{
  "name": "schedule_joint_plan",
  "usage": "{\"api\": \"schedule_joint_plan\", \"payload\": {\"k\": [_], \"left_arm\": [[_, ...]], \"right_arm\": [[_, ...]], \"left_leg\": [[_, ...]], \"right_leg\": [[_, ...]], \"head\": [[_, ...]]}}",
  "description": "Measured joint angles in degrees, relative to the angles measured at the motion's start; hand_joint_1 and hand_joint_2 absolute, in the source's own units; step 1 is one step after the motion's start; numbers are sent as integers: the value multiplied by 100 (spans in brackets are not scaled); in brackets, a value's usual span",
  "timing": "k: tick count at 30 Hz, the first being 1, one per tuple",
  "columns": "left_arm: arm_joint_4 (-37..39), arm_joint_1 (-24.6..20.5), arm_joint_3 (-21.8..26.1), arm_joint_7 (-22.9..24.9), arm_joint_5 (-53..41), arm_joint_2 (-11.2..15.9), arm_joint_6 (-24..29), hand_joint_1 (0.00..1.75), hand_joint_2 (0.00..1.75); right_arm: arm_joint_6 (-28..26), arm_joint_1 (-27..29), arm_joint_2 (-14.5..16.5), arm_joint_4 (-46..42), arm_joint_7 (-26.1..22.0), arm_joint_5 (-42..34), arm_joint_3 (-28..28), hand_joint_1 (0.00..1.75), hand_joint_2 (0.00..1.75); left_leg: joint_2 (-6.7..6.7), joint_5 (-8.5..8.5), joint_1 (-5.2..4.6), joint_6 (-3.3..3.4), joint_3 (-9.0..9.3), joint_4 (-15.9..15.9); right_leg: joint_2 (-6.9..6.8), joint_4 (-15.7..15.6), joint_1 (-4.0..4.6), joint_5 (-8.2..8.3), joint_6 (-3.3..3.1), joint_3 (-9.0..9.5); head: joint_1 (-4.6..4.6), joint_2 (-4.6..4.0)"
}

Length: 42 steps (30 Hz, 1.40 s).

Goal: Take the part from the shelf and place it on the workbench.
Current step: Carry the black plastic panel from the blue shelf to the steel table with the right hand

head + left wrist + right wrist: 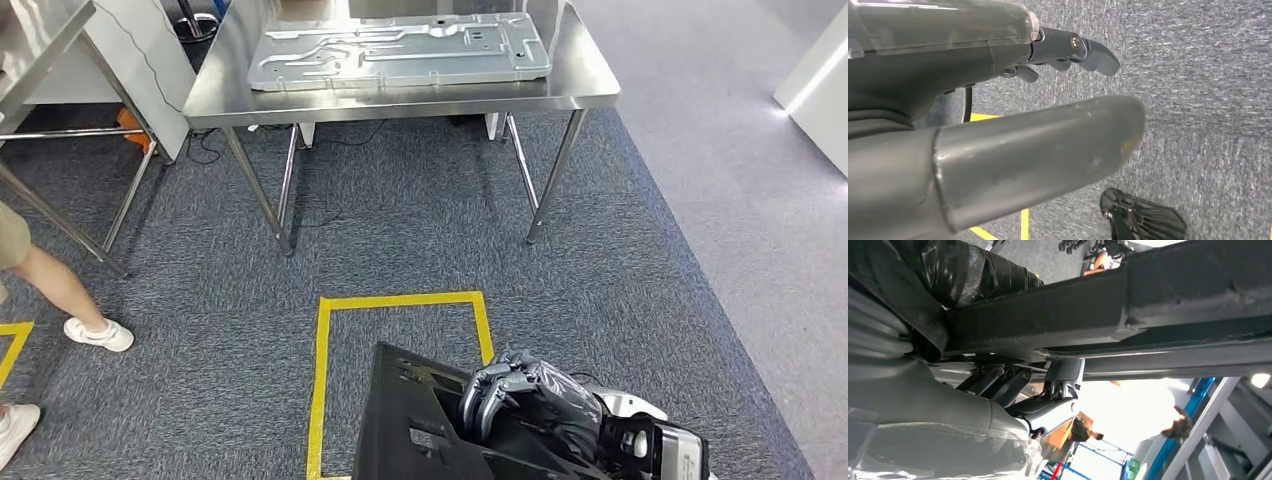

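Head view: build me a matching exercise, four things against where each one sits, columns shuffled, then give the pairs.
Things
1. black part
2. silver stamped panel
3. yellow tape square
4. white sneaker

Places
A. flat on the steel workbench
B. on the carpet at the left, on a person's foot
C. gripped by the right hand at the bottom of the view
D. marked on the carpet in front of the workbench

Pairs: 1-C, 2-A, 3-D, 4-B
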Motion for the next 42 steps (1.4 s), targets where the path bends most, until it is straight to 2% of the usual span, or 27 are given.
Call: {"api": "schedule_joint_plan", "payload": {"k": [2, 5, 6, 7, 8, 10, 11, 12, 14, 16, 18, 20, 21, 22, 23, 24, 26, 27, 28, 30, 31, 33, 35, 37, 38, 39, 42], "left_arm": [[-1, -13, 0, -4, -1, 3, 0, 0, 0], [-1, -2, 0, -5, -2, 5, 0, 0, 0], [-1, 9, 0, -5, -2, 3, -1, 0, 0], [-1, 21, 0, -5, -2, 1, -1, 0, 0], [-1, 29, 0, -5, -2, -1, -2, 0, 0], [-1, 37, 1, -6, -2, 13, -2, 0, 0], [1, 37, 2, -7, -3, 19, -2, 0, 0], [1, 37, 2, -8, -4, 30, -2, 0, 0], [1, 36, 2, -11, -7, 49, -1, 0, 0], [-1, 35, 2, -13, -7, 60, -1, 0, 0], [0, 31, 2, -14, -7, 50, -4, 0, 0], [1, 37, 3, -14, -7, 33, -4, 0, 0], [2, 44, 3, -14, -7, 24, -4, 0, 0], [2, 50, 4, -14, -7, 18, -4, 0, 0], [2, 53, 4, -14, -7, 14, -4, 0, 0], [2, 52, 4, -14, -7, 9, -4, 0, 0], [2, 44, 4, -14, -7, 4, -4, 0, 0], [2, 38, 4, -14, -7, 4, -4, 0, 0], [2, 33, 4, -14, -7, 4, -4, 0, 0], [2, 16, 4, -16, -7, 10, -4, 0, 0], [2, 8, 4, -18, -8, 12, -4, 0, 0], [2, -11, 4, -21, -9, 14, -5, 0, 0], [2, -12, 4, -22, -9, 11, -7, 0, 0], [2, 9, 4, -22, -9, 9, -9, 0, 0], [2, 19, 4, -23, -9, 8, -10, 0, 0], [2, 27, 5, -24, -9, 8, -10, 0, 0], [2, 62, 12, -26, -10, 20, -10, 0, 0]], "right_arm": [[-5, -4, 2, -9, 1, 0, 1, 169, 175], [-9, 1, 4, -12, 3, -1, 6, 169, 175], [-9, 6, 4, -11, 3, -1, 8, 169, 175], [-9, 11, 4, -11, 3, 0, 10, 169, 175], [-9, 14, 4, -11, 3, 1, 11, 169, 175], [-9, 14, 4, -11, 1, 1, 13, 169, 175], [-10, 13, 4, -11, 0, 0, 14, 169, 175], [-11, 15, 4, -11, -1, 0, 15, 169, 175], [-14, 24, 3, -15, -2, 1, 18, 169, 175], [-17, 28, 2, -26, -4, 1, 20, 169, 175], [-20, 29, 3, -31, -6, 0, 22, 169, 175], [-17, 44, 2, -27, -6, 1, 27, 169, 175], [-15, 54, 1, -26, -6, 1, 30, 169, 175], [-14, 61, 0, -26, -6, 2, 31, 169, 175], [-13, 65, -1, -26, -6, 2, 31, 169, 175], [-14, 67, -2, -26, -6, 2, 31, 169, 175], [-14, 73, -7, -20, -5, 1, 32, 169, 175], [-15, 78, -10, -17, -5, 1, 33, 169, 175], [-14, 80, -11, -19, -6, 1, 34, 169, 175], [-13, 73, -11, -27, -8, -1, 36, 169, 175], [-11, 63, -13, -32, -9, -1, 36, 169, 175], [-10, 48, -16, -34, -10, -4, 36, 169, 175], [-3, 39, -18, -34, -10, -8, 36, 169, 175], [3, 39, -18, -29, -10, -11, 36, 169, 175], [4, 38, -18, -26, -9, -13, 36, 169, 175], [4, 36, -18, -24, -9, -14, 36, 169, 175], [3, 26, -18, -9, -4, -19, 38, 169, 175]], "left_leg": [[8, -169, 18, -64, -138, 345], [8, -553, 35, -122, -908, 1585], [9, -537, 35, -122, -1131, 1832], [9, -385, 35, -111, -1249, 1847], [8, -120, 33, -88, -1248, 1623], [6, 489, -4, 15, -1006, 779], [11, 650, -33, 72, -881, 435], [17, 707, -64, 123, -797, 230], [24, 623, -88, 191, -693, 108], [11, 554, -57, 241, -531, 16], [6, 452, -24, 271, -368, -29], [1, 323, -18, 279, -237, -25], [-4, 258, -17, 273, -161, -24], [-8, 190, -15, 263, -72, -25], [-13, 118, -11, 248, 30, -28], [-15, 41, -6, 229, 139, -40], [-25, -103, -3, 176, 344, -79], [-27, -169, -4, 142, 415, -118], [-26, -206, -8, 107, 485, -133], [-14, -204, -6, 35, 541, -70], [-8, -165, -1, 8, 501, 107], [-1, -197, 17, -43, 140, 741], [2, -512, 25, -86, -432, 1469], [3, -855, 27, -103, -857, 1730], [3, -866, 26, -94, -952, 1613], [3, -709, 19, -66, -978, 1355], [-8, 408, -48, 73, -945, 432]], "right_leg": [[1, -34, -15, -52, -81, 87], [-10, -44, -13, -185, -127, 236], [-8, -45, -10, -241, -125, 302], [-4, -50, -7, -303, -120, 383], [-1, -65, -3, -364, -113, 482], [1, -137, -1, -475, -91, 687], [10, -179, -3, -518, -68, 759], [18, -224, -12, -551, -38, 809], [31, -196, -16, -520, 47, 873], [19, 126, -18, -435, 117, 803], [8, 776, -23, -545, 160, 425], [3, 1415, -24, -893, 186, -98], [0, 1569, -25, -1035, 196, -304], [-1, 1555, -24, -1073, 201, -428], [-2, 1368, -23, -972, 197, -469], [-4, 1043, -20, -729, 183, -449], [-24, 355, 0, -45, 135, -378], [-29, 155, 16, 174, 106, -344], [-25, 58, 25, 275, 77, -321], [4, 24, 24, 199, -1, -212], [11, 0, 14, 169, -43, -138], [7, -23, 4, 74, -109, 11], [10, -28, 5, -47, -132, 123], [22, -28, 6, -186, -129, 274], [26, -29, 9, -264, -123, 372], [27, -36, 13, -342, -115, 481], [50, -131, 21, -540, -55, 770]], "head": [[-1, 0], [-2, 0], [-2, 0], [-2, 0], [-2, 0], [1, -1], [-1, -1], [-1, -1], [-4, -1], [-3, -1], [-2, -1], [-2, -1], [-2, -1], [-2, -1], [-1, -1], [-1, -1], [-1, -1], [-1, -1], [-1, 0], [-3, 0], [-2, 0], [-2, -1], [-4, -1], [-5, -1], [-4, -1], [-4, -1], [-3, -1]]}}
